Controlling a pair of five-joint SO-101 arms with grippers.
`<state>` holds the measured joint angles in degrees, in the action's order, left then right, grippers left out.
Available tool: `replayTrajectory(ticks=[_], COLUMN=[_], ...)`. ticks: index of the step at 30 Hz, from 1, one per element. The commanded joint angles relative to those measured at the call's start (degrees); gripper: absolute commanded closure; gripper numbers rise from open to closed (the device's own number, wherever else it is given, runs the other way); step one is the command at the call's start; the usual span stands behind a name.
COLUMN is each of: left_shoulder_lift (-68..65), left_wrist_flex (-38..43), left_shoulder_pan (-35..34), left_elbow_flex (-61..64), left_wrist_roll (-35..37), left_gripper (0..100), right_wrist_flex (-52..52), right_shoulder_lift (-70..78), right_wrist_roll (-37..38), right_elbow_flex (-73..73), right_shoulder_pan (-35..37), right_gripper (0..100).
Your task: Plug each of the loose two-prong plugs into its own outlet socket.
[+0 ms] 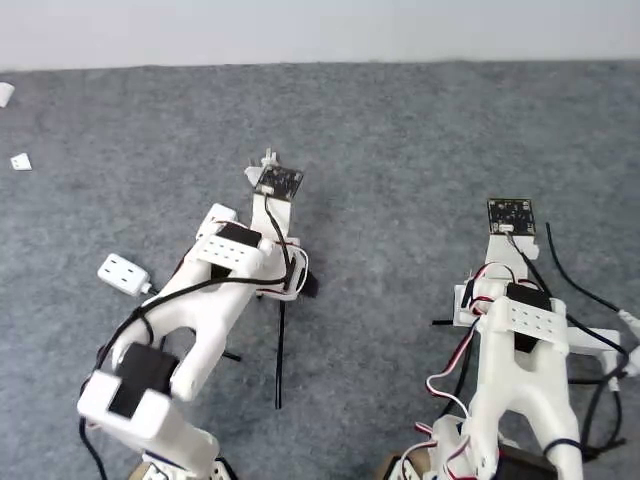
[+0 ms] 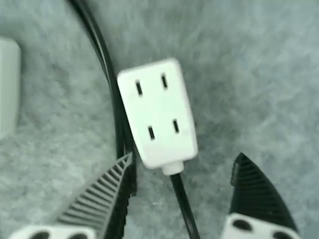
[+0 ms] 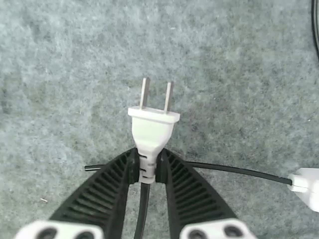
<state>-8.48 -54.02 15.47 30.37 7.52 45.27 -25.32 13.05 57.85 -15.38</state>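
right gripper [image 3: 148, 155] pinched shut on the neck of a white plug [image 3: 152, 124] — prongs pointing away from it, grey carpet [image 3: 60, 59] behind. left gripper [image 2: 184, 158] spread wide by a white socket block [image 2: 158, 112] lying face-up on the carpet, slots bare — fingers flanking its cord end. a black cord [image 2: 104, 64] ran along the block's side. another socket block lay near the held one.

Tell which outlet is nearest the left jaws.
The outlet lying just ahead of the open left jaws, slots up; the other outlet lies farther off beside the arm.
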Motion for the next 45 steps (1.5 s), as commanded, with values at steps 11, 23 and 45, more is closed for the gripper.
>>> replayTrajectory(ticks=[11,23,45], left_shoulder_lift=[-18.02,-16.18,7.21], left_wrist_flex=[-17.23,-23.12,7.38], left_shoulder_pan=[0.09,7.56,9.41], left_elbow_flex=[-25.19,-20.44,7.16], left_wrist_roll=[4.75,19.16,21.36], left_gripper=[98,99,99], right_wrist_flex=[-0.66,-0.92,-0.92], right_shoulder_lift=[0.04,0.04,0.04], right_wrist_roll=[0.70,0.79,0.79], right_elbow_flex=[-0.44,-0.44,-0.44], right_shoulder_pan=[0.48,0.57,1.45], right_gripper=[99.1,99.1,99.1])
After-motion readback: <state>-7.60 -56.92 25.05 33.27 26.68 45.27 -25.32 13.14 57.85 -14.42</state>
